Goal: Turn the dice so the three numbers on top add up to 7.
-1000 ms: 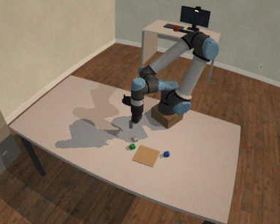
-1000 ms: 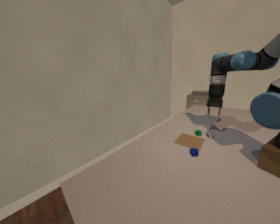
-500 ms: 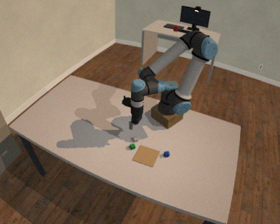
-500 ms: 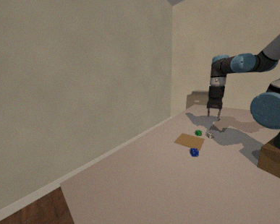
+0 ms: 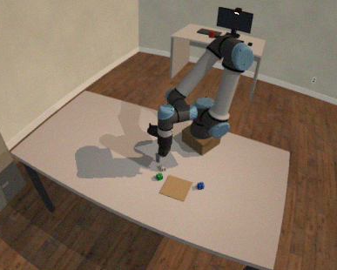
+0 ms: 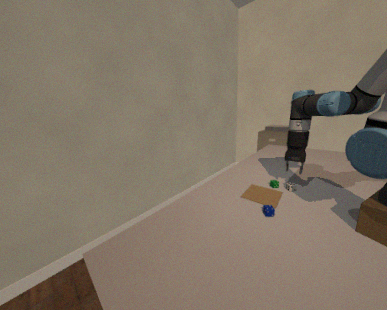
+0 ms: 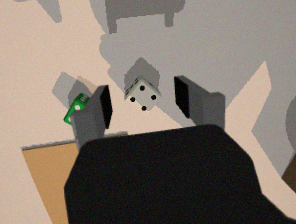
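A tan mat [image 5: 176,187] lies flat on the table; it also shows in the exterior view [image 6: 261,194] and in the wrist view [image 7: 47,170]. A white die [image 7: 142,95] lies on the table off the mat, four pips up, also seen in the top view [image 5: 161,167] and the exterior view [image 6: 290,186]. A green die [image 5: 159,176] lies on the table just left of the mat, partly hidden by a finger in the wrist view [image 7: 76,108]. A blue die [image 5: 200,185] lies on the table right of the mat. My gripper [image 7: 142,94] is open, straddling the white die from a little above.
The arm's wooden base block [image 5: 200,143] stands behind the dice. The table's front edge is near the mat. A desk with a monitor [image 5: 235,19] stands far back in the room.
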`<state>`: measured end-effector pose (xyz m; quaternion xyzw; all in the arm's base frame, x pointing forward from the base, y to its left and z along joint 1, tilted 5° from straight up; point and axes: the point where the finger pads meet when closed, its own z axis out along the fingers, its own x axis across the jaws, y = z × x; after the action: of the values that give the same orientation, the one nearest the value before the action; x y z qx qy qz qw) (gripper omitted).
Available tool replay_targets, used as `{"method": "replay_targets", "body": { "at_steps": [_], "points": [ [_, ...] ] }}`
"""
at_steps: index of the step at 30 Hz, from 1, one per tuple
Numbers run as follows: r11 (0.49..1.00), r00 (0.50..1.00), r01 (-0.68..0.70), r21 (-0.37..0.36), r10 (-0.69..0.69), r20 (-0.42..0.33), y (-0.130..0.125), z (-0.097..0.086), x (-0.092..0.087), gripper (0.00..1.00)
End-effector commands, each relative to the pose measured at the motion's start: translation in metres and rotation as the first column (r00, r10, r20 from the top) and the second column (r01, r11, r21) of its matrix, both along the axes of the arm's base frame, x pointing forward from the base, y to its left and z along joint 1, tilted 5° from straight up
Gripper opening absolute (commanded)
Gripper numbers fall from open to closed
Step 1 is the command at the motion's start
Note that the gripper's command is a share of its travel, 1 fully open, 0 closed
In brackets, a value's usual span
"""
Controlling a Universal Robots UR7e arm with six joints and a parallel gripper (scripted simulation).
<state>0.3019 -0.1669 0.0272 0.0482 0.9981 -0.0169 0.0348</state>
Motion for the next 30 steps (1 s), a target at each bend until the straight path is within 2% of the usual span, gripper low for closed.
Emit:
{"method": "replay_targets", "body": {
  "at_steps": [1, 10, 30],
  "points": [
    [1.0, 1.0, 0.0, -0.003, 0.0, 0.001, -0.002, -0.019, 0.003, 1.0],
    [1.0, 1.0, 0.0, -0.003, 0.0, 0.001, -0.003, -0.039, 0.004, 1.0],
    [1.0, 1.0, 0.0, -0.003, 0.0, 0.001, -0.003, -0.041, 0.004, 1.0]
  ]
}}
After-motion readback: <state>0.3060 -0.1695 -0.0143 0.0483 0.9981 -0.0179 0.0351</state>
